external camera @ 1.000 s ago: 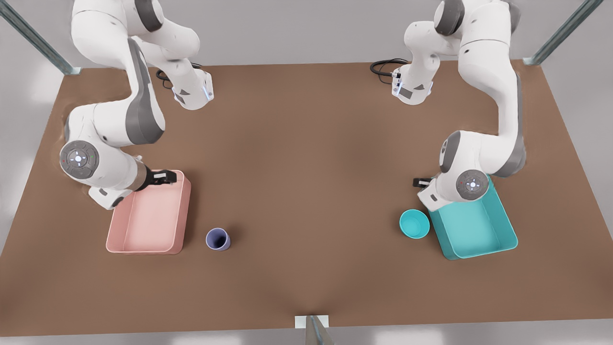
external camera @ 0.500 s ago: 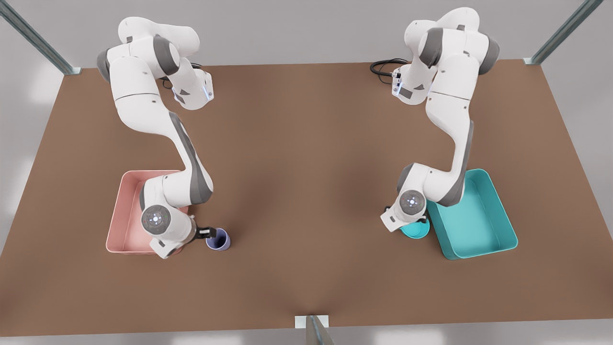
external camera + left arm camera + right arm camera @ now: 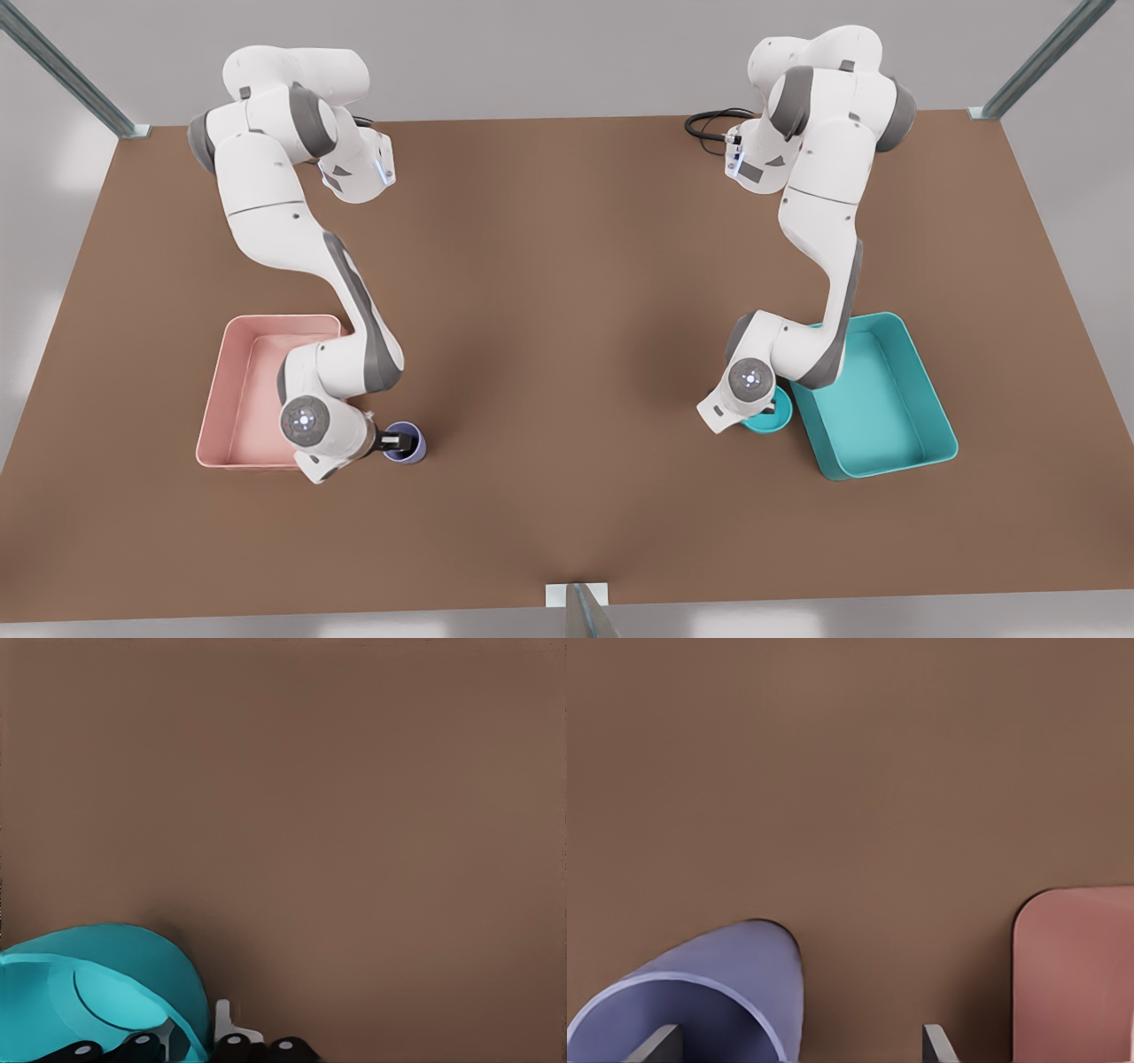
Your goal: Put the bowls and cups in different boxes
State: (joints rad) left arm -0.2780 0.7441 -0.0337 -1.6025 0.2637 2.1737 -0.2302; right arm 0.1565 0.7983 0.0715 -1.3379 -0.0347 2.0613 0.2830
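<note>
Two boxes: pink box [image 3: 232, 399] and teal box [image 3: 890, 421], both lying flat on the brown table [image 3: 567, 301], well apart; as far as their floors show, nothing lies in either.
Cup: lavender cup [image 3: 411, 444] stands upright on the table, outside and just beside the pink box, directly under the right gripper.
Bowl: teal bowl [image 3: 767, 424] sits on the table, outside and just beside the teal box, directly under the left gripper.
Right gripper: right gripper [image 3: 395, 439] is down at the cup with its jaws spread wide; in the right wrist view one finger [image 3: 660, 1043] is inside the cup's mouth and the other is outside, with the cup wall between them and not pinched.
Left gripper: left gripper [image 3: 776, 409] is low over the bowl's rim; whether it is open or closed cannot be told.
Hidden, front view: each arm's wrist covers part of its box's floor and most of the bowl; only a sliver of the bowl shows.
Cut off, wrist views: the cup [image 3: 735, 979] and a corner of the pink box [image 3: 1076, 974] run out of frame, as does the bowl [image 3: 106, 988].
</note>
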